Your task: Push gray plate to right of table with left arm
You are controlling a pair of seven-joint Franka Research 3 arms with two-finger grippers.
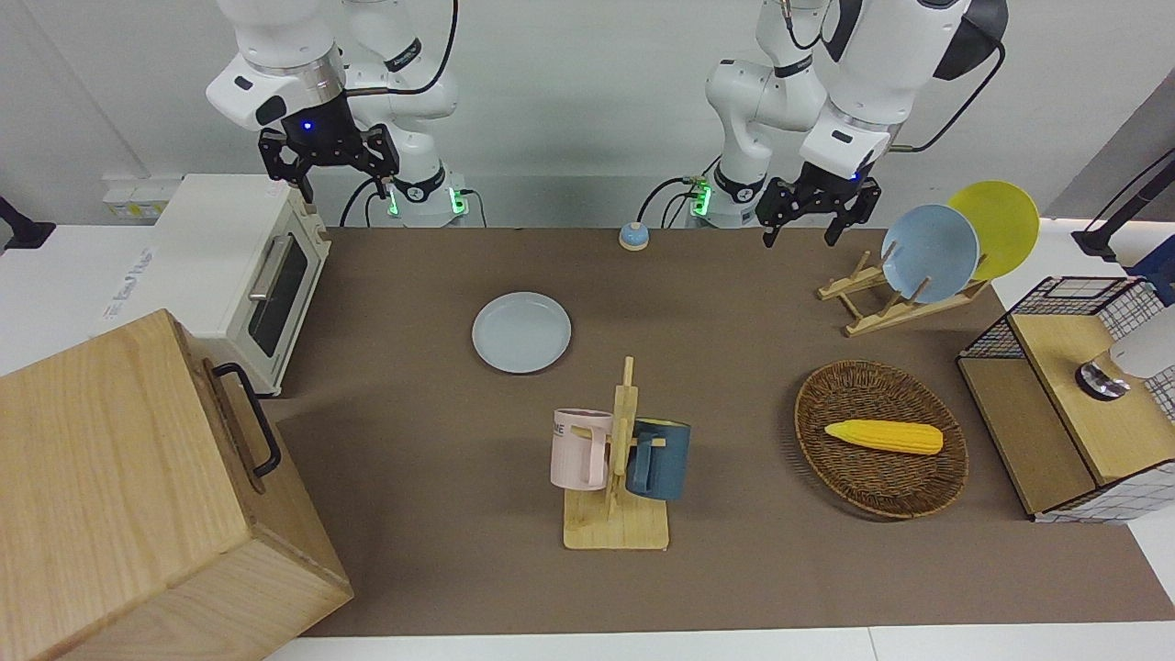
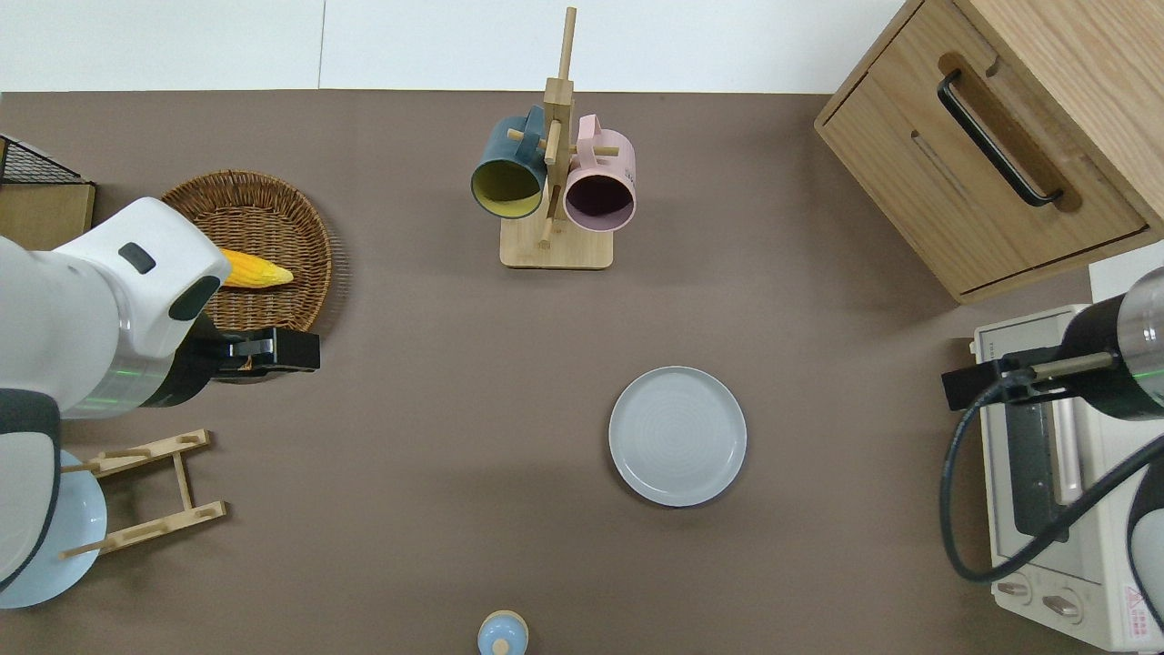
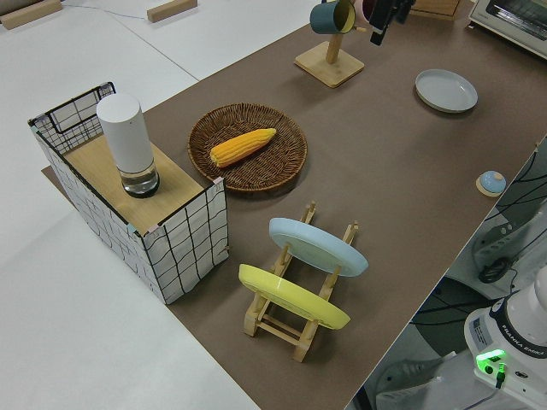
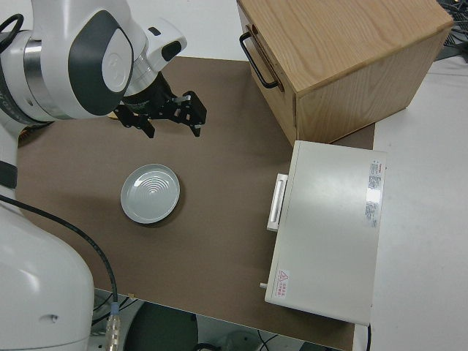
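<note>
The gray plate (image 1: pixel 521 332) lies flat on the brown table (image 1: pixel 734 569), toward the right arm's end, between the toaster oven and the mug rack; it also shows in the overhead view (image 2: pixel 677 437) and the right side view (image 4: pixel 150 193). My left gripper (image 1: pixel 817 207) is open and empty, raised in the air. In the overhead view it (image 2: pixel 286 350) hangs over the edge of the wicker basket nearest the robots, well apart from the plate. My right gripper (image 1: pixel 329 174) is open and parked.
A mug rack (image 1: pixel 617 459) holds a pink and a blue mug. A wicker basket (image 1: pixel 879 439) holds a corn cob. A dish rack (image 1: pixel 881 303) carries a blue and a yellow plate. A toaster oven (image 1: pixel 248 266), a wooden cabinet (image 1: pixel 138 496), a wire crate (image 1: pixel 1074 395) and a small blue bell (image 1: pixel 633 236) stand around the table.
</note>
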